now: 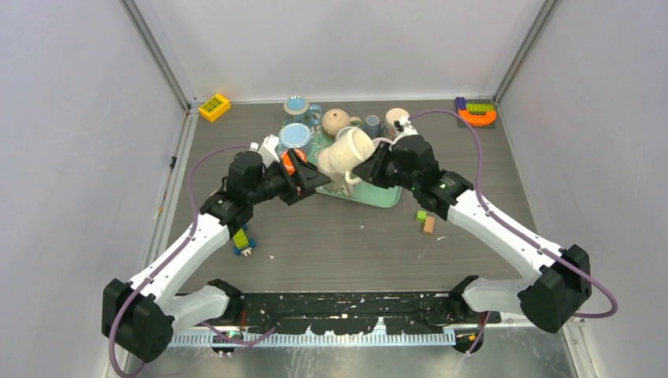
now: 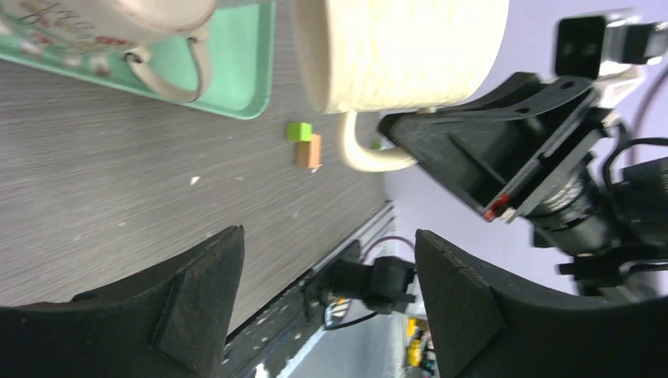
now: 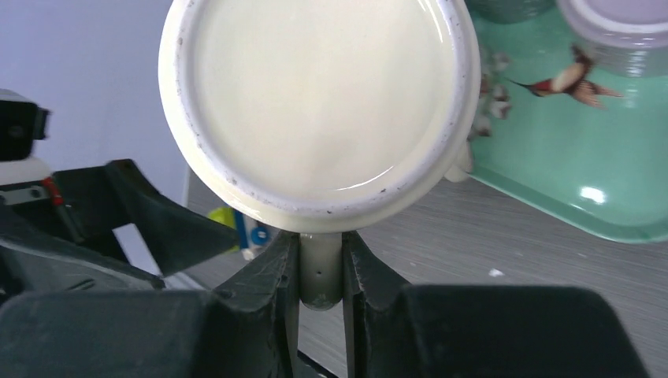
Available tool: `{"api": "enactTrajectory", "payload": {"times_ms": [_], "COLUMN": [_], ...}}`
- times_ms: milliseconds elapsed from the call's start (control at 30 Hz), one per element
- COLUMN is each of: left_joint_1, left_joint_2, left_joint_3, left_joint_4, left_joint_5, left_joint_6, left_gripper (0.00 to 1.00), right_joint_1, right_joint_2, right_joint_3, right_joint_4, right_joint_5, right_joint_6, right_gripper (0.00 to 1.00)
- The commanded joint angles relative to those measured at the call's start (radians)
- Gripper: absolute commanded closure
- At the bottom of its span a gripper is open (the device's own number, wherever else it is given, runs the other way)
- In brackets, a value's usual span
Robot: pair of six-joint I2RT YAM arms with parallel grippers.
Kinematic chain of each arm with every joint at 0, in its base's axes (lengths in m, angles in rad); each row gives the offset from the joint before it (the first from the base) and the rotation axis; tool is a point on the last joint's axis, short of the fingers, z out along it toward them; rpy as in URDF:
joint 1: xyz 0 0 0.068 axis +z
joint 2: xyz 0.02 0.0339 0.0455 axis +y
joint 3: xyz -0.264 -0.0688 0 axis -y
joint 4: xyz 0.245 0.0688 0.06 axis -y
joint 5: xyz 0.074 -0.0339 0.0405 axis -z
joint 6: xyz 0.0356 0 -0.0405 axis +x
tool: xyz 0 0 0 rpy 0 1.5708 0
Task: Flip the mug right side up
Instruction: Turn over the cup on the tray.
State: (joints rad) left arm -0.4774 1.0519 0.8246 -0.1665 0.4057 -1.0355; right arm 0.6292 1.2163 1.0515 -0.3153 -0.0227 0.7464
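Cream glazed ceramic, ribbed round its wall, the mug [image 1: 346, 152] hangs tilted above the smooth teal tray [image 1: 384, 195]; the right gripper [image 3: 321, 272] pinches its looped handle; the left gripper [image 2: 329, 236], jaws spread, grasps nothing beside it.

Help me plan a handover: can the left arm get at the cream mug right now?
Probably yes. The left gripper is open and points at the mug, which the right gripper holds up by the handle; nothing stands between them.
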Motion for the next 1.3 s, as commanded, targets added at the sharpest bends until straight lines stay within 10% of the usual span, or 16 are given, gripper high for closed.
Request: {"api": "enactTrajectory", "payload": {"times_ms": [0,667,1267], "left_joint_1": [0.018,0.114,0.166], "left_joint_2": [0.022,0.106,0.17], "left_joint_3": [-0.006,-0.093,-0.11], "left_joint_4": [0.233,0.645,0.826], "left_joint_5": [0.09,0.184,0.221], "left_joint_6": [-0.133,-0.447,-0.567], "left_gripper": [0.22,0.55,0.61], "right_joint_1": [0.023,0.055,0.074], "right_joint_2": [0.027,0.187,0.235], "right_joint_3": [0.057,0.012,-0.025], "right_joint_4": [0.375,0.864,1.011], "right_joint_5": [-0.056,-0.157,-0.228], "right_joint_6": [0.185,0.536,0.642], "right_gripper": [0.99,0.99,0.99]}}
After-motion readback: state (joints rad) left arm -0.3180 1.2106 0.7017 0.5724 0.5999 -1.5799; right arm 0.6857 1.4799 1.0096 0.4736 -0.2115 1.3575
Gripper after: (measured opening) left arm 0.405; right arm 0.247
